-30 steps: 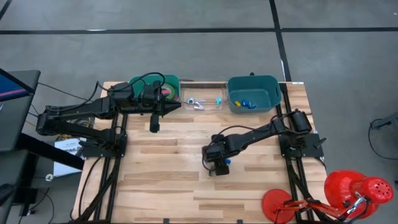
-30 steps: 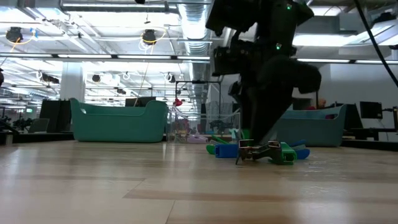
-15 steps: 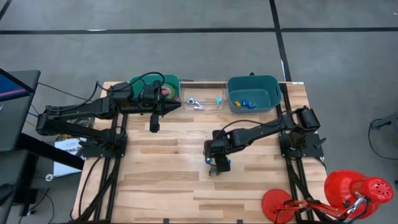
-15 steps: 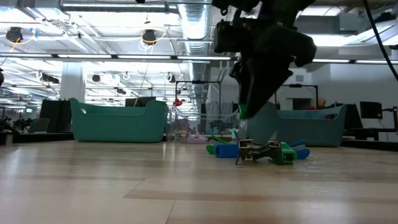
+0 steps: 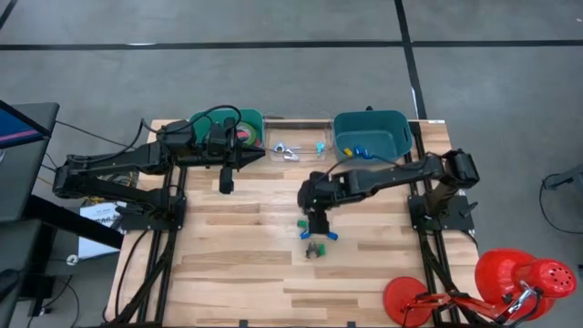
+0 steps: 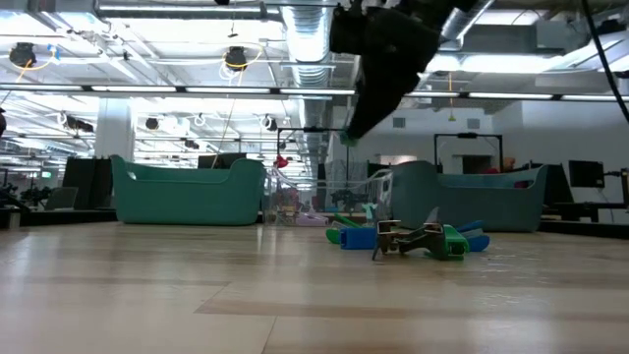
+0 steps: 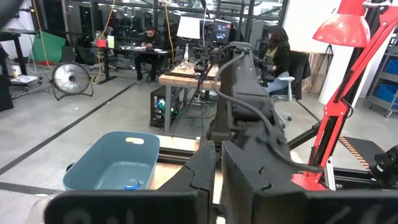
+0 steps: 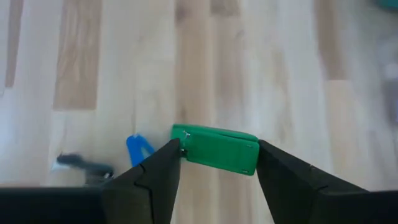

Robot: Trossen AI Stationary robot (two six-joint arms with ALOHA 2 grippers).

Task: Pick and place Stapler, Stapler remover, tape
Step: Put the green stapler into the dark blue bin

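Green stapler (image 8: pixel 215 149) now lifted off table (image 5: pixel 237 255)

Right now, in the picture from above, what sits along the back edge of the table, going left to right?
Green bin holding tape → left gripper, just in front of that bin → clear tray with small pieces → teal bin.

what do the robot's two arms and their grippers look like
Both arms are black, jointed and boxy, mounted on black frames at the table's sides. The left arm carries looping black cables near its wrist, and the right arm has a cable running along it. The right gripper has two dark, wedge-shaped fingers; the left gripper tapers to a dark point.
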